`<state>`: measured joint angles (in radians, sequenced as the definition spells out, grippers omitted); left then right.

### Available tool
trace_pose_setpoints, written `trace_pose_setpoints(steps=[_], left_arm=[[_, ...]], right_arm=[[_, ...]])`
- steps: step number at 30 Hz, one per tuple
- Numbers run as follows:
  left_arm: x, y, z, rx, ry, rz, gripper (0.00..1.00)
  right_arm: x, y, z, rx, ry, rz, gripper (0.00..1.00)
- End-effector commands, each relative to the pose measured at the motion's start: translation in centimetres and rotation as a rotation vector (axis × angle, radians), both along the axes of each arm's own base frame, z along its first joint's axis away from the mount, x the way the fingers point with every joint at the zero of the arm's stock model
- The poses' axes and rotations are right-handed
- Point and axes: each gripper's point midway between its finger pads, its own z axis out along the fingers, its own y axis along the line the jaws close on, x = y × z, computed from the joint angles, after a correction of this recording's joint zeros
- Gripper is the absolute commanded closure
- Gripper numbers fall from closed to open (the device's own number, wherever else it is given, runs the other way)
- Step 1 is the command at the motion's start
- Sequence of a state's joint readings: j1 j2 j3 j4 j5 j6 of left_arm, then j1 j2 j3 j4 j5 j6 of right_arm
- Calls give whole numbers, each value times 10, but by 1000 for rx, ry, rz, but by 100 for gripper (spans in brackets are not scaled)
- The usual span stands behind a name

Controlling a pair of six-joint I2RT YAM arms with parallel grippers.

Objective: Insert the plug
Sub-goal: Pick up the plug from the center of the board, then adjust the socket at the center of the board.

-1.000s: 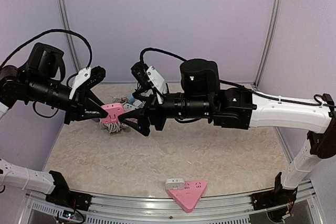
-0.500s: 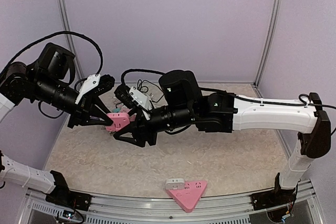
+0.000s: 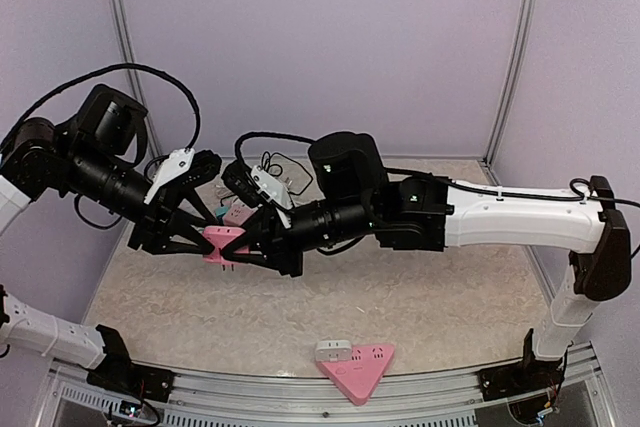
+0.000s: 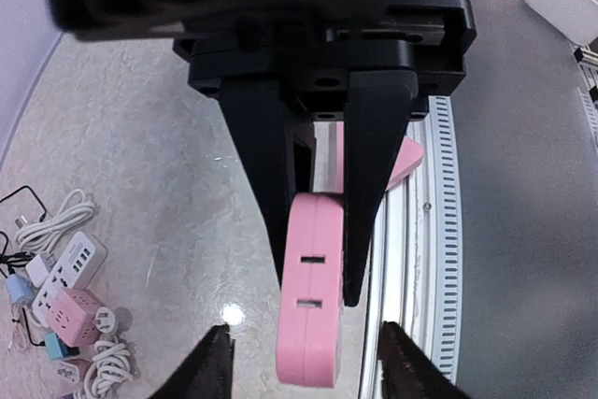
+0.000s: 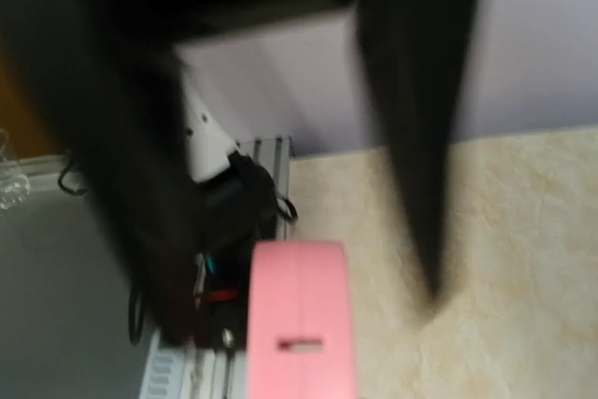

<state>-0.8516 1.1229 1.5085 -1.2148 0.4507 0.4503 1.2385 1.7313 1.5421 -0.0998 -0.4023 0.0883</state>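
The right tool (image 4: 316, 289) is clamped on the pink adapter (image 4: 308, 334), held in the air above the counter (image 3: 420, 297). The adapter's long axis runs out from the right tool's fingers toward the left tool (image 4: 305, 363). The left tool's fingers stand slightly apart on either side of the adapter's free end, apparently clear of it.

The right wrist view is blurred, the pink socket block (image 5: 299, 324) cut off below
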Motion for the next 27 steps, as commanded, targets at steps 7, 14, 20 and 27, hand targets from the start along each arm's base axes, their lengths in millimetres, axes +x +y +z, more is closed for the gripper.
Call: trace_pose_setpoints(steps=[7, 14, 20, 27], left_arm=[[57, 42, -28, 181, -240, 256, 1], [53, 25, -33, 12, -215, 304, 2], [26, -50, -31, -262, -273, 141, 11], [21, -148, -70, -441, -54, 84, 16]], right_arm=[[45, -120, -56, -183, 114, -300, 100], [41, -209, -89, -169, 92, -451, 100], [17, -230, -111, -114, 107, -395, 100], [-4, -233, -133, -74, 134, -299, 100]])
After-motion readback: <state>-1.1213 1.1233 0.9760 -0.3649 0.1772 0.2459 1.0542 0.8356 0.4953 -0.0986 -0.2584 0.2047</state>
